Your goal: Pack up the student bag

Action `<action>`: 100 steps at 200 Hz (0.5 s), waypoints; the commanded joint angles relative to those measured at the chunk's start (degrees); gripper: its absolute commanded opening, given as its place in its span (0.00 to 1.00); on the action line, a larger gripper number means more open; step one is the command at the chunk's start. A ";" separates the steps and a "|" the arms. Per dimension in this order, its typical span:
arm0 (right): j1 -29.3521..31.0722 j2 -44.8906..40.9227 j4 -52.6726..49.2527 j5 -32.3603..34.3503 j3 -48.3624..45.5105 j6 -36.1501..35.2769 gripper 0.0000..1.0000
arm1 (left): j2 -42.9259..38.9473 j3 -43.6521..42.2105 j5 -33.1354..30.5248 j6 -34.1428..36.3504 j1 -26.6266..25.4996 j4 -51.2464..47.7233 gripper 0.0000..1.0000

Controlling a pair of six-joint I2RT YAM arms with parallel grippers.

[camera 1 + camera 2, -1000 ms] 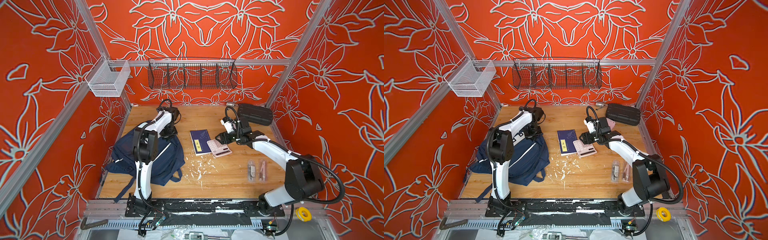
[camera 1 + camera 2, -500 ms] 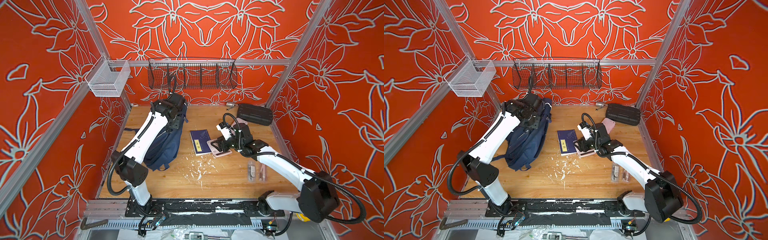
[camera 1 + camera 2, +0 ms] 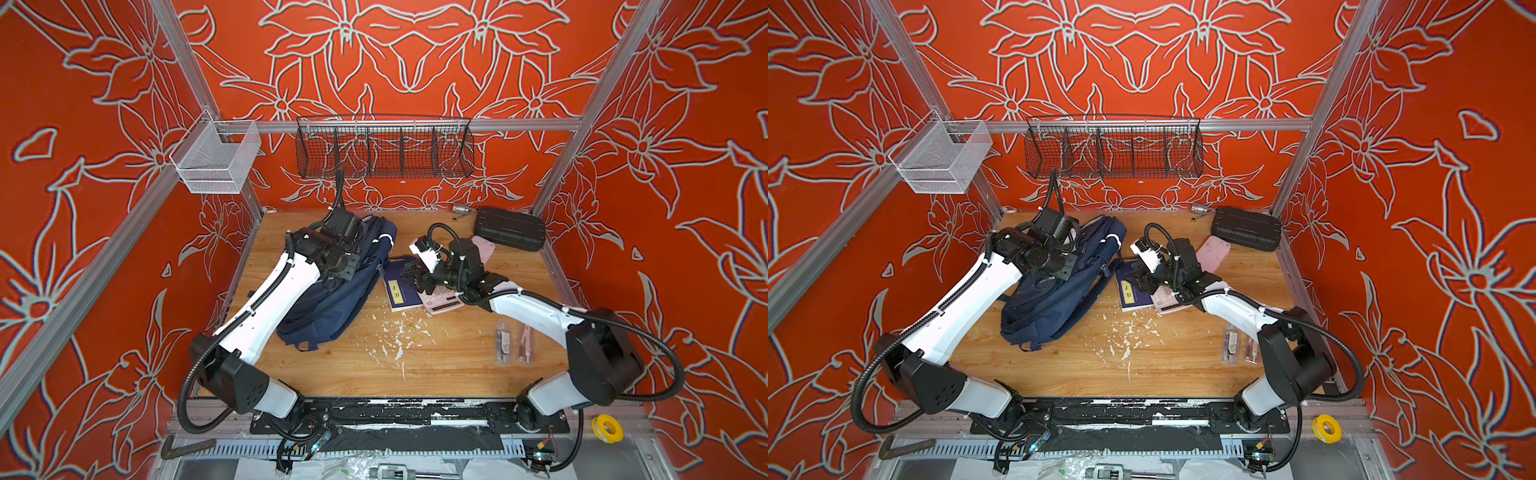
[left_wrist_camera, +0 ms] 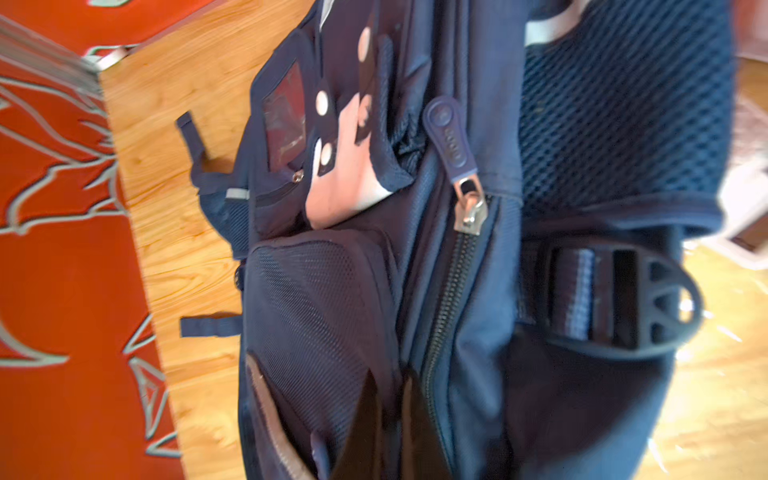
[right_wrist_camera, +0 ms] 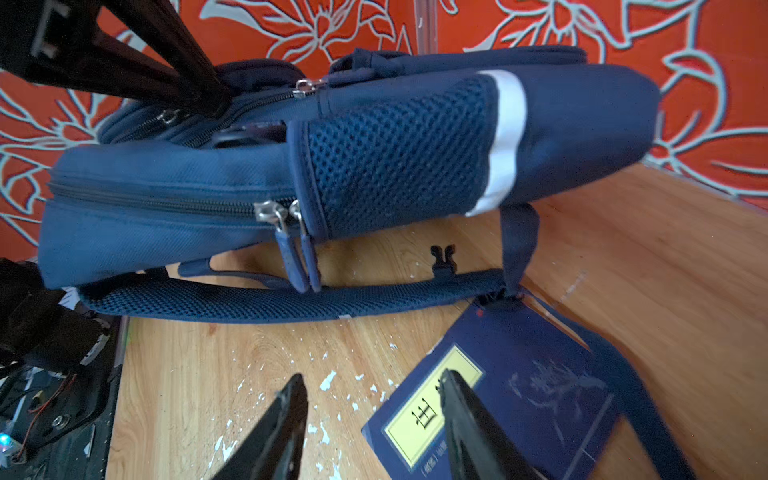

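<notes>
Wooden table (image 3: 436,365), left half: student bag (image 3: 332,299) tilted up at its far end, near end down on the boards, one shoulder strap hanging to the wood. Left gripper (image 4: 388,386) is pinched tight on bag fabric beside the main zip. Right gripper (image 5: 374,380) has its jaws parted and grips nothing, high over a corner of the navy book (image 5: 540,395), one finger above its yellow label.

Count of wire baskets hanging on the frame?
2. A white mesh basket hangs at the back left corner. A long black wire basket with dividers hangs on the back rail. None seem hidden.
</notes>
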 commanded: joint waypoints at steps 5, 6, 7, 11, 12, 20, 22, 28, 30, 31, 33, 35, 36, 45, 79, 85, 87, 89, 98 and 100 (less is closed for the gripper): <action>1.63 3.47 9.75 -6.73 1.79 -0.72 0.50 | -5.45 -1.38 2.60 2.08 -0.08 10.37 0.00; 1.67 3.54 10.02 -6.84 1.79 -0.73 0.50 | -5.52 -1.49 2.61 2.19 -0.05 10.48 0.00; 1.74 3.70 10.21 -6.99 1.79 -0.74 0.50 | -5.60 -1.59 2.70 2.28 -0.04 10.58 0.00; 1.86 4.08 11.18 -7.33 1.75 -0.78 0.50 | -5.82 -2.02 2.87 2.53 -0.03 10.95 0.00; 1.96 4.15 11.44 -7.49 1.73 -0.76 0.49 | -5.88 -2.12 2.88 2.55 -0.03 11.07 0.00; 2.32 4.72 13.41 -8.11 1.54 -0.79 0.48 | -6.11 -2.77 2.69 2.48 -0.03 11.49 0.00; 2.44 4.85 13.76 -8.21 1.49 -0.87 0.48 | -6.11 -2.86 2.68 2.52 -0.03 11.58 0.00; 2.73 4.98 14.94 -8.40 1.09 -0.94 0.47 | -6.05 -2.92 2.82 2.56 -0.04 11.58 0.00; 2.91 4.93 15.29 -8.37 0.91 -0.93 0.47 | -6.03 -2.92 2.76 2.51 -0.03 11.51 0.00; 2.93 4.88 15.56 -8.41 0.78 -0.97 0.47 | -6.03 -2.92 2.78 2.49 -0.03 11.49 0.00; 3.07 4.84 16.01 -8.37 0.53 -1.11 0.47 | -5.90 -2.92 2.73 2.47 -0.03 11.49 0.00; 3.15 4.81 16.46 -8.49 0.20 -1.14 0.47 | -5.89 -2.92 2.67 2.40 -0.03 11.51 0.00; 3.14 4.73 16.72 -8.51 0.08 -1.25 0.47 | -5.83 -2.92 2.65 2.35 -0.03 11.49 0.00; 3.53 3.98 18.79 -7.79 -1.75 -1.82 0.47 | -5.56 -2.70 2.58 2.14 -0.03 11.28 0.00; 4.09 -0.77 19.00 -5.49 -8.10 -7.33 0.47 | -4.98 -2.01 3.23 1.95 -0.03 11.47 0.00; 4.30 -1.45 18.06 -5.38 -8.66 -8.62 0.47 | -5.01 -2.08 3.37 1.86 -0.03 11.62 0.00; 4.32 -1.66 17.71 -5.31 -8.71 -9.00 0.47 | -5.05 -2.12 3.49 1.92 -0.03 11.68 0.00; 4.34 -1.80 17.47 -5.24 -8.81 -9.34 0.47 | -5.06 -2.13 3.61 1.94 -0.08 11.76 0.00; 4.61 -2.35 17.00 -4.52 -9.31 -10.21 0.46 | -5.11 -2.12 3.93 1.88 -0.03 11.89 0.00; 4.59 -2.37 17.05 -4.28 -9.36 -10.25 0.46 | -5.12 -2.17 4.00 1.86 -0.03 12.03 0.00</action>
